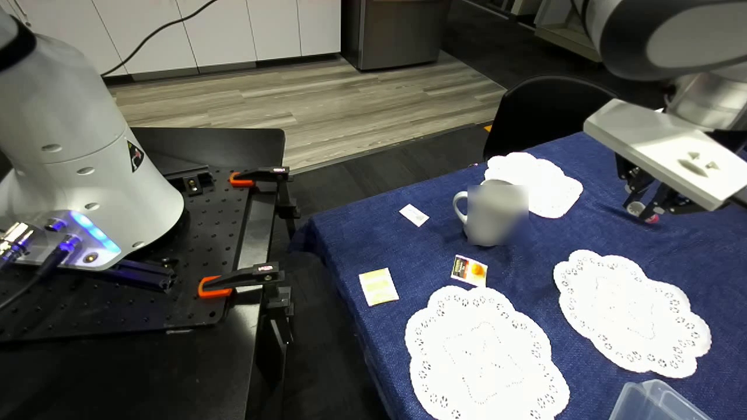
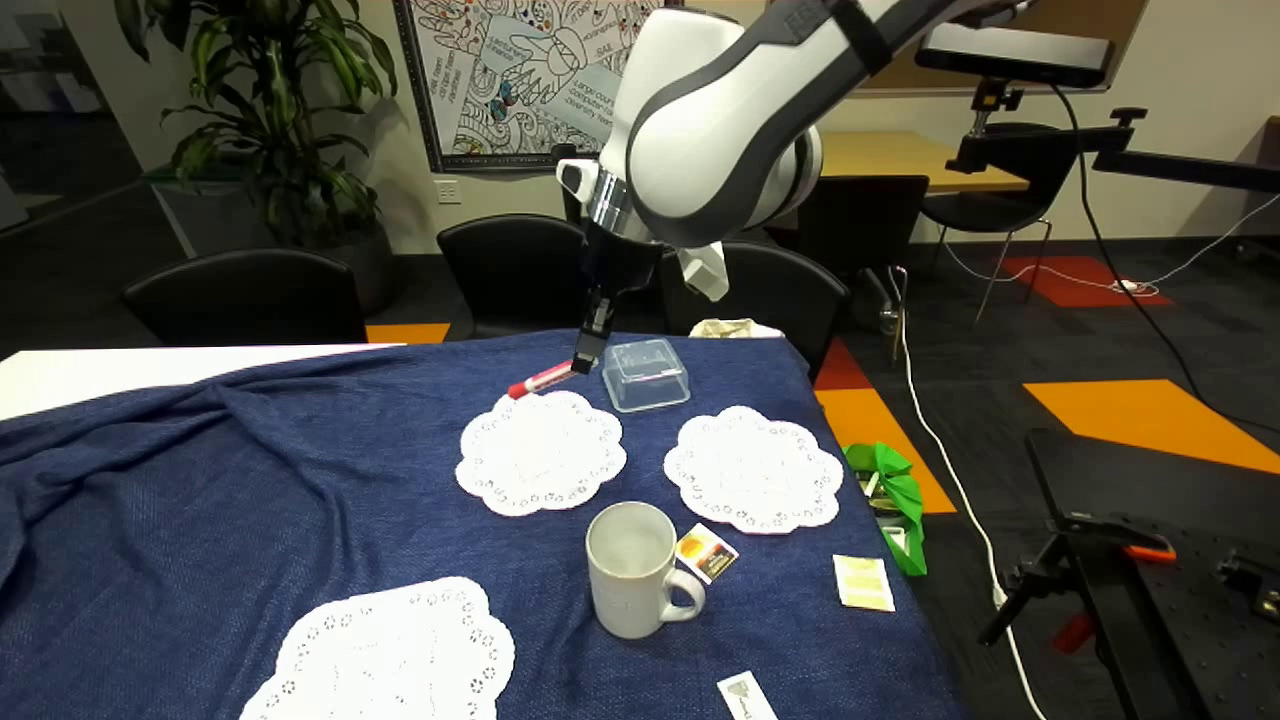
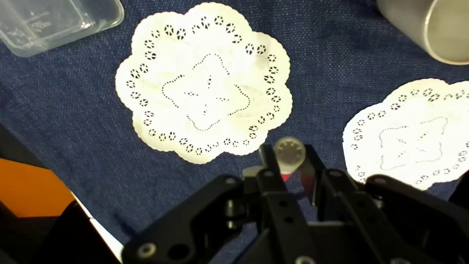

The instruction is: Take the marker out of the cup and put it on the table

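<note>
My gripper point(image 3: 290, 157) is shut on the marker point(image 3: 290, 150), whose round pale end faces the wrist camera between the fingertips. In an exterior view, the marker point(image 2: 545, 378) is red and white and tilted, its red end lower and pointing away from the gripper point(image 2: 588, 358). How far it is above the table point(image 2: 420, 480) I cannot tell. In an exterior view, only its white end and some red point(image 1: 635, 207) show at the fingertips. The white cup point(image 2: 630, 575) stands upright, apart from the gripper, and looks empty. It also shows, partly blurred, in an exterior view point(image 1: 493, 219).
White lace doilies point(image 2: 540, 453) point(image 2: 752, 470) point(image 2: 390, 660) lie flat on the navy cloth. A clear plastic box point(image 2: 645, 375) stands by the gripper. Small paper packets point(image 2: 707, 552) point(image 2: 863, 582) lie near the cup. Black chairs point(image 2: 520, 270) stand behind the table.
</note>
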`<state>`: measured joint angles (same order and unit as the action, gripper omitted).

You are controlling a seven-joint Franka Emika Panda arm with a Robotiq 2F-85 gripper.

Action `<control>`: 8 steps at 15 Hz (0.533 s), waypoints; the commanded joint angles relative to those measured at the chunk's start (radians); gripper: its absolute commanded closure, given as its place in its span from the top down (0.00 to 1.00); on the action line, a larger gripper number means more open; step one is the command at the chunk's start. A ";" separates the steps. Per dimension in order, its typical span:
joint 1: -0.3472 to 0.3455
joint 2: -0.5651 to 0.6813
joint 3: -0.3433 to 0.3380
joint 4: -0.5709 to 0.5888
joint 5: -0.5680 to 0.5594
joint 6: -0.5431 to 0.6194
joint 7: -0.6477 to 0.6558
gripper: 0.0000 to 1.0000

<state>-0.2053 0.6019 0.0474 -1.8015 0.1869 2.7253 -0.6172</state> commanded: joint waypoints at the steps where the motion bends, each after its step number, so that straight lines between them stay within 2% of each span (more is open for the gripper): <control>1: -0.013 0.094 0.003 0.066 -0.072 0.079 0.060 0.05; 4: -0.010 0.151 -0.010 0.086 -0.131 0.125 0.116 0.05; 8: -0.020 0.213 -0.013 0.115 -0.180 0.124 0.178 0.05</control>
<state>-0.2156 0.7701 0.0338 -1.7273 0.0479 2.8327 -0.4917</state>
